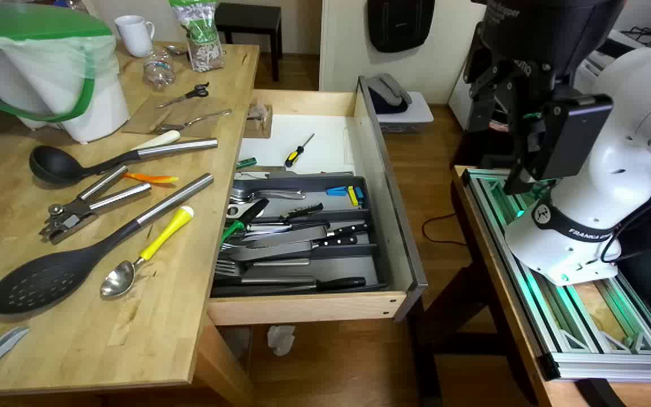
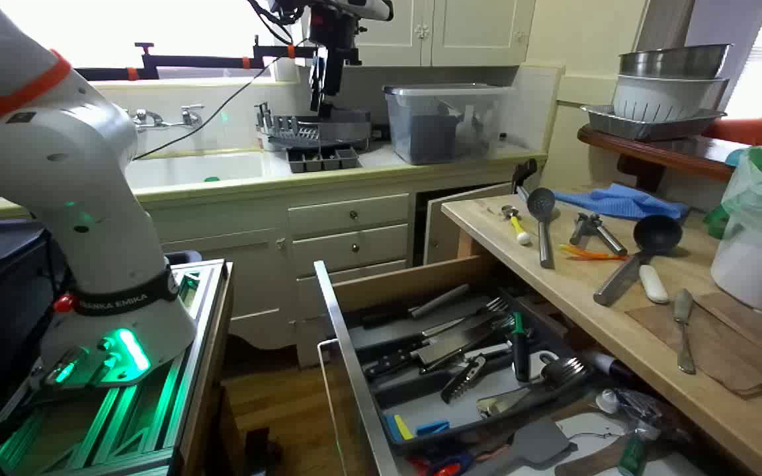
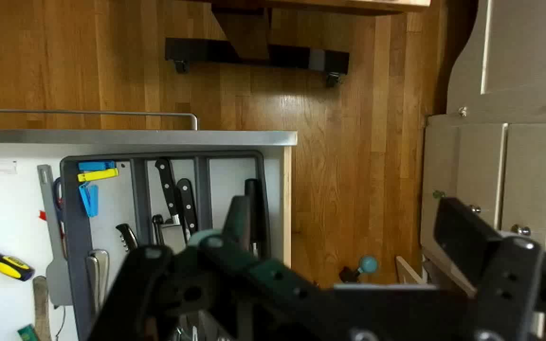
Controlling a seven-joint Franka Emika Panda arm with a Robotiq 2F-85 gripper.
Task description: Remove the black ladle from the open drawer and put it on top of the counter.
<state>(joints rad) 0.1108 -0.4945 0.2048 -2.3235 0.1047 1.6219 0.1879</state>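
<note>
A ladle [image 1: 57,164] with a round black bowl and a steel handle lies on the light-wood counter [image 1: 139,345]; the same ladle [image 2: 655,236] shows there in both exterior views. Whether it is the task's black ladle, I cannot tell. The drawer [image 1: 303,308] is pulled out, holding a grey cutlery tray [image 1: 373,271] with knives, forks and clips. No ladle bowl can be made out inside it. A black-handled utensil [image 1: 341,284] lies in the tray's end compartment. My gripper [image 3: 351,220] hangs high, off the drawer's side, fingers spread wide with nothing between them.
On the counter, a black slotted spoon [image 1: 48,280], a yellow-handled scoop [image 1: 164,234] and a can opener [image 1: 77,212] lie near the ladle. A white bin [image 1: 96,104] with a green lid stands behind. A clear plastic box [image 2: 447,125] sits beside the sink.
</note>
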